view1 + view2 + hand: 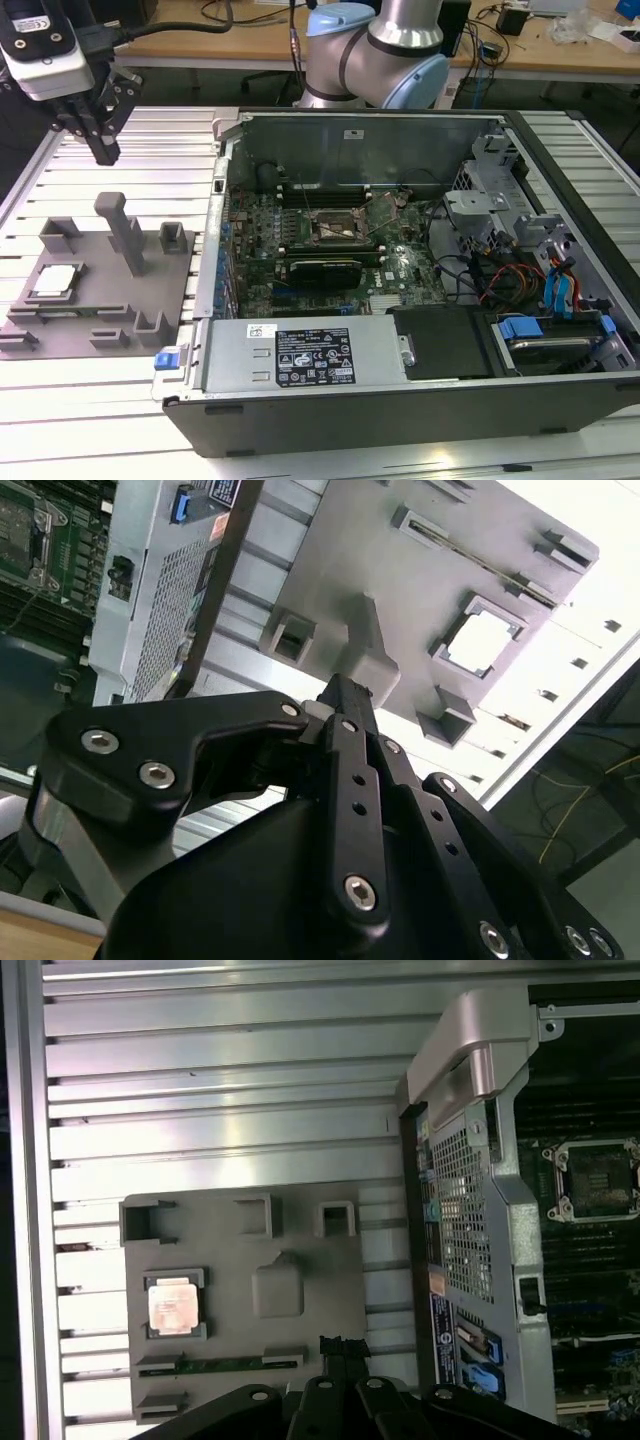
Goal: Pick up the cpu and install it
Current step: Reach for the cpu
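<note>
The cpu (55,281) lies flat in its recess on the grey fixture plate (95,268), at the exterior view's left beside the open computer case (400,400). The gripper (105,150) hangs above the plate, well apart from the chip, jaws apparently clenched on nothing. Step in hand, as judged: approach for pickup. A grasp calls for parted jaws squared over the chip's edges.

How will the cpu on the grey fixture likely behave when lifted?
Probably stiff: the cpu is a flat metal-topped square. Likely slippery, since its top shines. Lying flat in the grey fixture, it shouldn't roll.
</note>
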